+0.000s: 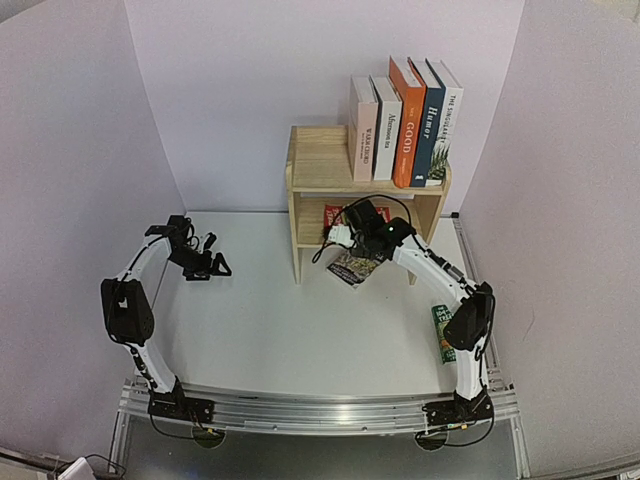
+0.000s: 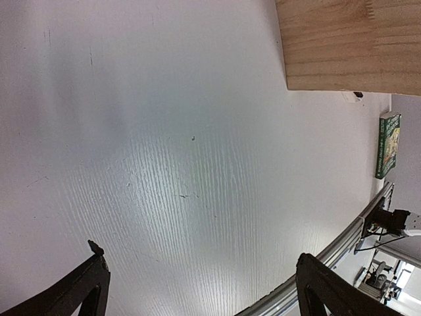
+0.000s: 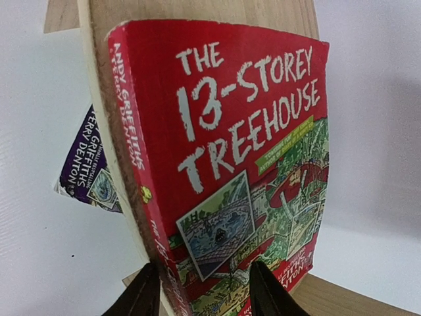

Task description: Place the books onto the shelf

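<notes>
1. L fingers [image 2: 314, 280] are spread wide with nothing between them, over bare white surface [image 2: 164, 131], left of the shelf [image 1: 318, 165].
2. R fingers [image 3: 266, 296] are set either side of the red book [image 3: 223, 151] ("The 13-Storey Treehouse") at its lower edge. Pinched or only flanked: can't be told.
3. Red book is placed in the shelf's lower tier, against a wood panel.
4. Five books [image 1: 405, 125] are stood upright at the right end of the top tier: white, white, orange, dk teal, white.
5. Purple-spined book [image 1: 352, 268] is laid on the surface just in front of the shelf.
6. Green book [image 1: 443, 335] is laid flat beside R arm [image 1: 440, 275], well apart from the shelf.
</notes>
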Tool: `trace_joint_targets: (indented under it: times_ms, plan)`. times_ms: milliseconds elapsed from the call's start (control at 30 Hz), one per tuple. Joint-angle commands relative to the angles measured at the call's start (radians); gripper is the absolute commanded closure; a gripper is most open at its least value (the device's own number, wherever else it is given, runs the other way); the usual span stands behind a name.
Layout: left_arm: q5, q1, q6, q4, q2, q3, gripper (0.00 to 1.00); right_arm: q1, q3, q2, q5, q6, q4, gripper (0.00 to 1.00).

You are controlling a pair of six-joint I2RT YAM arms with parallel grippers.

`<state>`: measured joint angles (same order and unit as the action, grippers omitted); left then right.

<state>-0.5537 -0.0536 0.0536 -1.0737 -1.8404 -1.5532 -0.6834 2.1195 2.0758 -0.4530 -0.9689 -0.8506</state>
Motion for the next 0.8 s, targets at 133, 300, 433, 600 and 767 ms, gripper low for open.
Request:
trace_joint_targets:
  times_ms: [133,300,433,600,767]
  plan:
    - [-0.001,-0.001,0.016,0.002,0.021,0.000,0.02,-0.061,0.022,-0.065,0.034,0.181,0.016,0.36]
    - [-0.028,-0.002,0.031,0.002,0.033,0.004,0.02,-0.153,-0.058,-0.130,-0.019,0.513,0.054,0.35]
    - [-0.044,-0.001,0.041,0.007,0.052,0.016,0.02,-0.201,-0.236,-0.209,-0.037,0.866,0.124,0.23]
    - [-0.076,-0.002,0.057,0.012,0.070,0.034,0.02,-0.209,-0.530,-0.314,-0.062,1.316,0.299,0.21]
    - [-0.099,-0.001,0.071,0.025,0.097,0.058,0.01,-0.204,-0.766,-0.377,-0.092,1.671,0.440,0.15]
